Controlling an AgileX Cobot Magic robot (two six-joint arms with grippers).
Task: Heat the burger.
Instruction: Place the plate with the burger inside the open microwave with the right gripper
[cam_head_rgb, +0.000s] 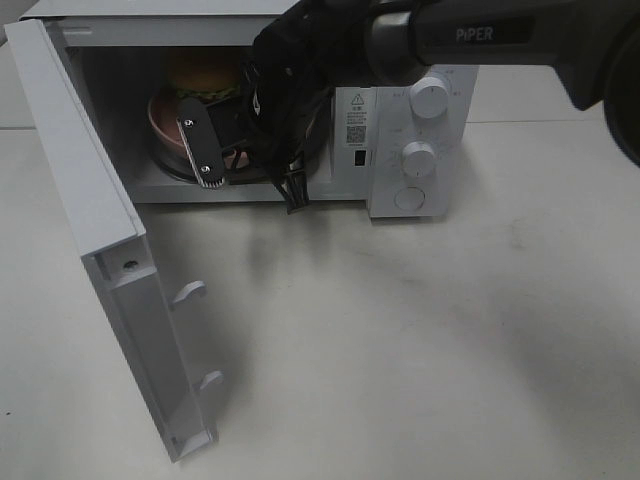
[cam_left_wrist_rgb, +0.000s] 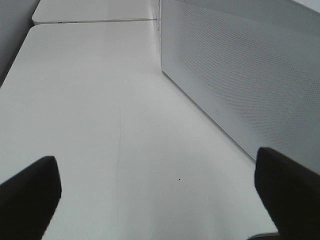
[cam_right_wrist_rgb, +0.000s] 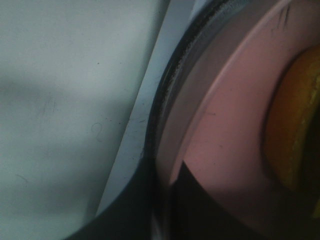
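The burger (cam_head_rgb: 203, 75) stands on a round pink plate (cam_head_rgb: 160, 115) inside the open microwave (cam_head_rgb: 420, 110). My right arm reaches into the cavity, and my right gripper (cam_head_rgb: 203, 150) sits at the plate's near rim. In the right wrist view the pink plate (cam_right_wrist_rgb: 225, 115) fills the right half of the frame, with the burger's orange bun (cam_right_wrist_rgb: 290, 125) at its edge. My right gripper (cam_right_wrist_rgb: 167, 200) is shut on the plate's rim, one dark finger on each side. My left gripper (cam_left_wrist_rgb: 160, 200) is open and empty over the table, beside the microwave's perforated side wall (cam_left_wrist_rgb: 240, 80).
The microwave door (cam_head_rgb: 90, 200) is swung wide open to the left, with its latch hooks facing the table. A glass turntable (cam_right_wrist_rgb: 165, 100) lies under the plate. Two knobs (cam_head_rgb: 430, 97) and a button are on the panel at the right. The white table (cam_head_rgb: 400, 340) spreads out in front.
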